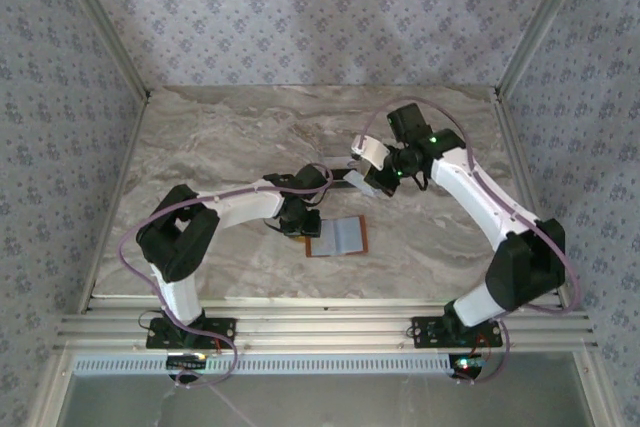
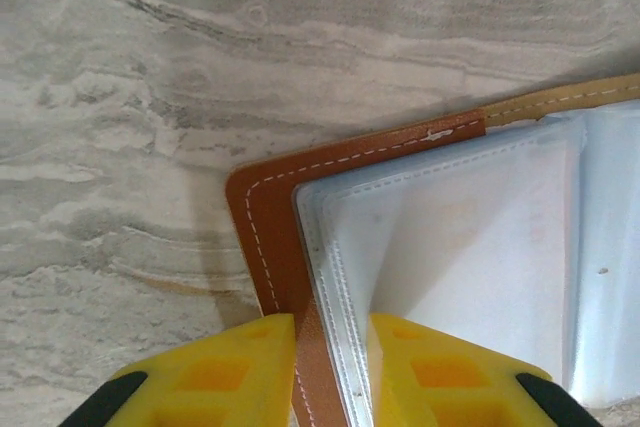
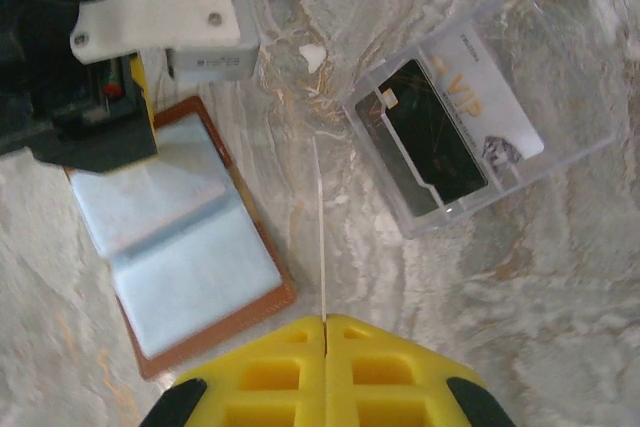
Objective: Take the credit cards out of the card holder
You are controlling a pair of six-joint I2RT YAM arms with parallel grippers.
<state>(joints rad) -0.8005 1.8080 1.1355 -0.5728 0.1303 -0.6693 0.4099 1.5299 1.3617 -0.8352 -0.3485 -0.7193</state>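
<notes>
While the open wallet (image 3: 185, 247) lies flat on the bench (image 3: 500, 297), a dark card (image 3: 430, 142) and a pale card (image 3: 500, 117) already sit in the clear tray (image 3: 570, 97). The right claw (image 3: 325, 322) is clenched on a thin sheet (image 3: 320, 227) seen edge-on, probably another card to set down. The left claw (image 2: 332, 322) straddles the wallet's corner; whether it pinches, and whether the cloudy sleeves are empty, I cannot tell

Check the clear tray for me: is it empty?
No, the tray holds a dark card and a pale card, both lying flat inside it.
</notes>
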